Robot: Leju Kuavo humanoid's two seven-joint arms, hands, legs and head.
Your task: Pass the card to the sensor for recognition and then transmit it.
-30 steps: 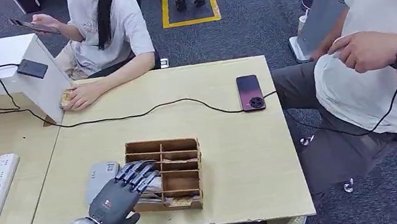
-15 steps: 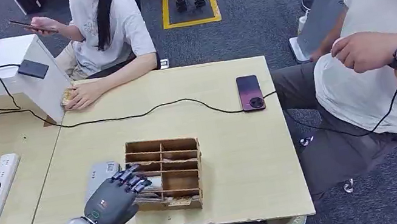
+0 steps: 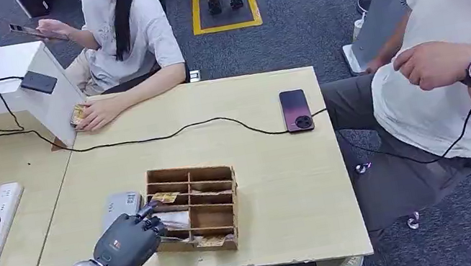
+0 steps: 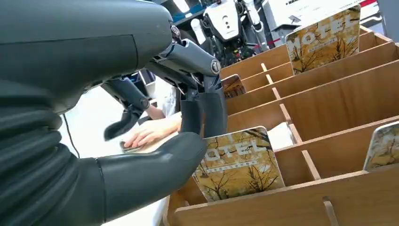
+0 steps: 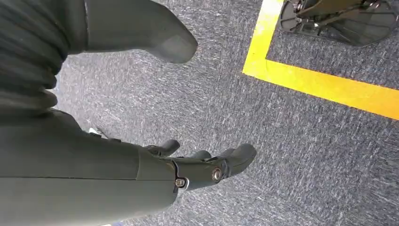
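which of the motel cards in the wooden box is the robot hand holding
The motel card pinched by the left robot hand; the other cards stand untouched in farther slots of the wooden box.

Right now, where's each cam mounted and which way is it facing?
Head: high on the body, looking forward and down at the table; left arm and left hand at the wooden organizer.
Left wrist: behind the left hand, facing into the organizer; thumb and fingers pinch a card.
Right wrist: behind the hanging right hand, facing carpet and a yellow floor line.
Shared: head and left wrist show the left hand at the organizer.
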